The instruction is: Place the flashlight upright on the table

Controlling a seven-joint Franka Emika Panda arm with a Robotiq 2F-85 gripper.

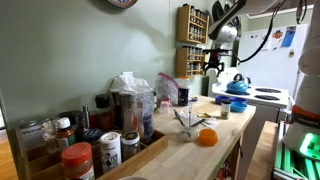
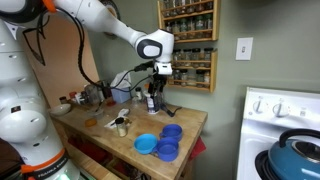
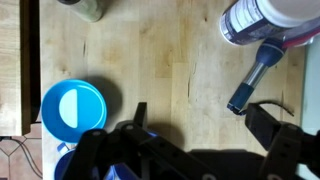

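Overhead, the arm [image 2: 100, 20] points its end effector [image 3: 197, 114] straight down at the table [image 3: 170, 50], wide open, empty.

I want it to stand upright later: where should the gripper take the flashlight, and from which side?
Probably the slim barrel of the flashlight, near its middle, from straight above. In the wrist view it seems to lie flat on the table, slanted, so the open gripper should turn its jaws across the barrel.
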